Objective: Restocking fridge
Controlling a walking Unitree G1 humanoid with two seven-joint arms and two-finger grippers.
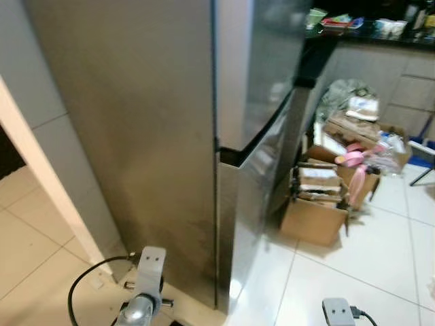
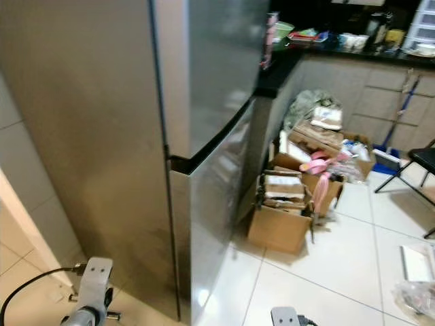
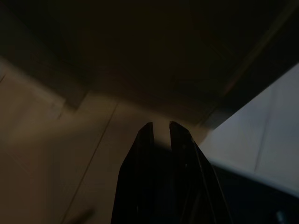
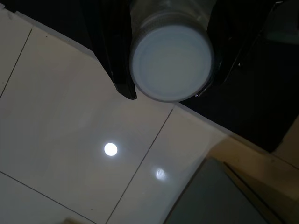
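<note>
A tall steel fridge (image 1: pixel 170 136) stands right in front of me, its upper and lower doors both closed. My right gripper (image 4: pixel 166 93) is shut on a clear bottle with a white cap (image 4: pixel 170 63), held low over the white floor tiles. My left gripper (image 3: pixel 161 127) hangs in the shade over the floor by the fridge's base, with its black fingers (image 3: pixel 145 140) together and nothing between them. The left arm (image 1: pixel 146 285) and the right arm (image 1: pixel 338 312) show at the bottom edge of the eye views.
Open cardboard boxes (image 1: pixel 316 217) stuffed with packets and pink items stand on the floor right of the fridge, under a dark counter (image 2: pixel 319 47). A folding chair (image 2: pixel 418 163) stands at the far right. A black cable (image 1: pixel 81 288) loops by a white door frame (image 1: pixel 47 183) on the left.
</note>
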